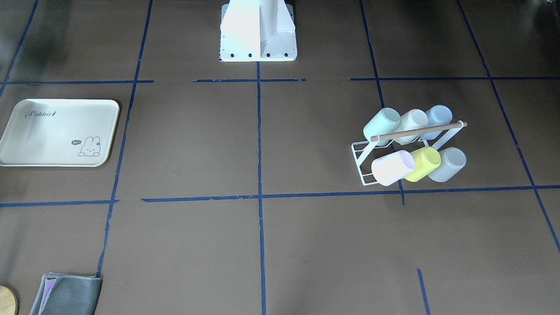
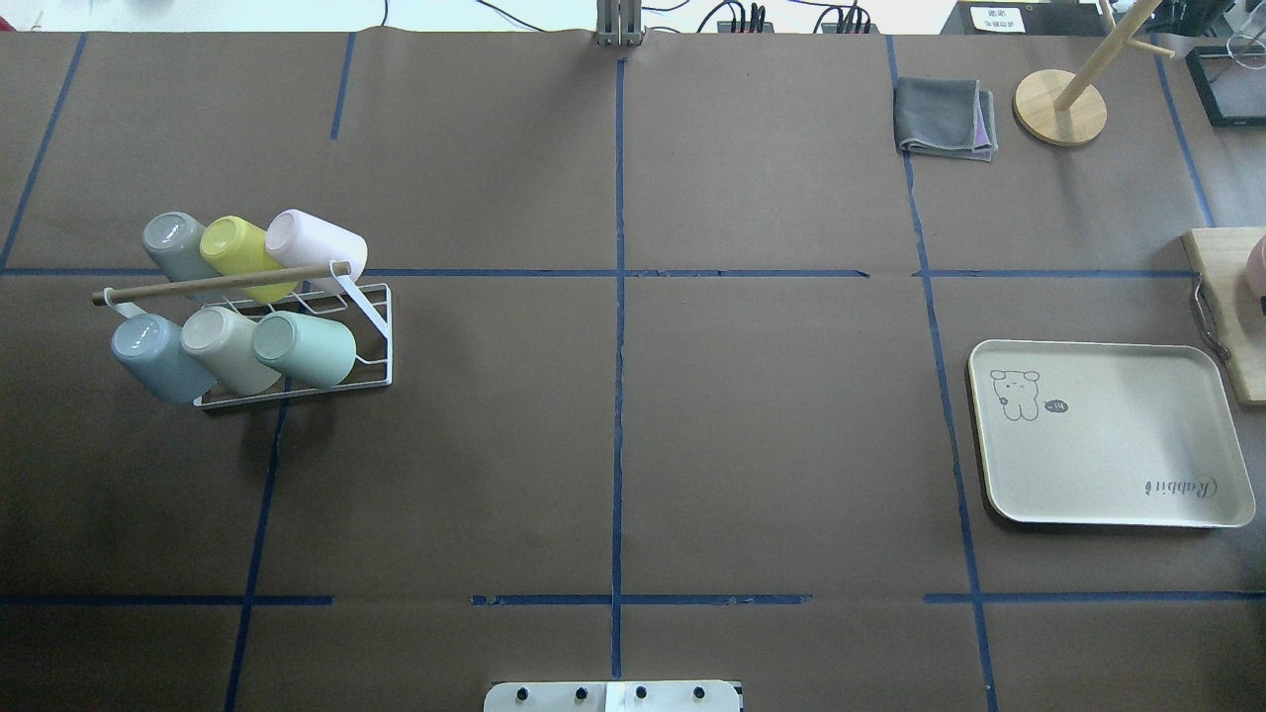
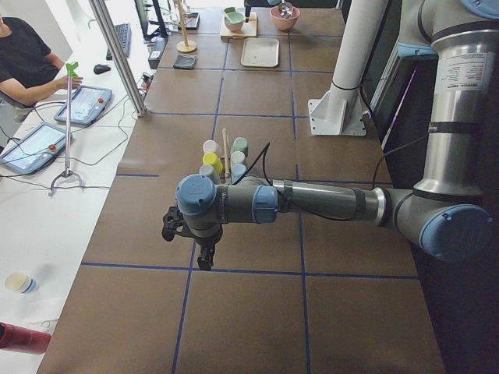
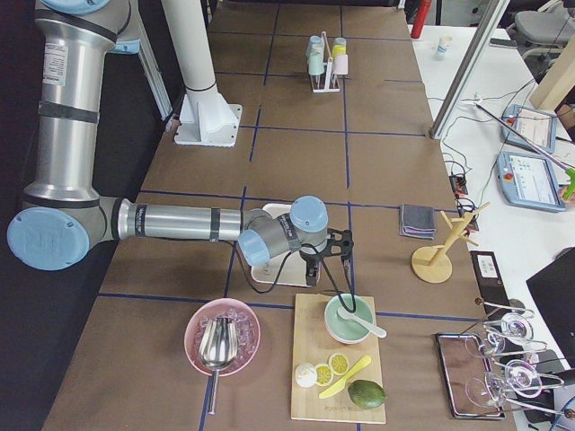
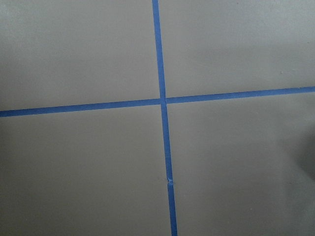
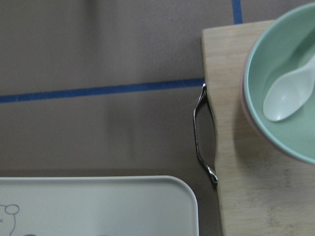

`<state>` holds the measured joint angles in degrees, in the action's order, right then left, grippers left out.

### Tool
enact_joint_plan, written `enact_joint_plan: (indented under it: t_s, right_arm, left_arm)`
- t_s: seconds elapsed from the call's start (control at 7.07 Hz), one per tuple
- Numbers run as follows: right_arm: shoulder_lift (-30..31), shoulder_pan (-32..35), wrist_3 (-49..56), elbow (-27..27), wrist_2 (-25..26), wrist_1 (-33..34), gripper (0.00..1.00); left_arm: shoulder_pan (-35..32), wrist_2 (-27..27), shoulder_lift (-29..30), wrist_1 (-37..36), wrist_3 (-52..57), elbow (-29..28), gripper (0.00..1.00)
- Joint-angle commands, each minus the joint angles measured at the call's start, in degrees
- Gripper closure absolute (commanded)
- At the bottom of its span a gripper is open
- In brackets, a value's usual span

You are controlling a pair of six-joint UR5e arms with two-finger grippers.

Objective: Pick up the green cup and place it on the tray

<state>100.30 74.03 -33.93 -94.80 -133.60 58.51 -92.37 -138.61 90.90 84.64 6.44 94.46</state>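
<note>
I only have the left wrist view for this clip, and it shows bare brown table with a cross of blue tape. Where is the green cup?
Observer: The green cup hangs tilted on a white rack on the robot's left side, at the centre-facing end of the row nearer the robot.
Operator: And the tray?
Observer: The tray lies flat on the robot's right side, next to a wooden board.
Operator: Is my arm near the cup?
Observer: Not close. The left end effector hangs over bare table, apart from the rack. I cannot tell whether it is open.
</note>
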Motion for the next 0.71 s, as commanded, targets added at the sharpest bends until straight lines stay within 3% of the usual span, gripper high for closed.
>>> enact_joint_plan:
  t_s: [0.0, 0.57]
  right_arm:
    - [4.19, -6.41, -5.34, 0.23, 4.81, -6.64, 0.00]
    - [6.14, -12.66, -10.18, 3.13, 5.28, -11.22, 0.00]
  left_arm:
    - [0.00, 0.00, -0.02, 0.00, -0.02, 0.11, 0.00]
    - [0.00, 0.00, -0.02, 0.00, 0.07, 0.19, 0.00]
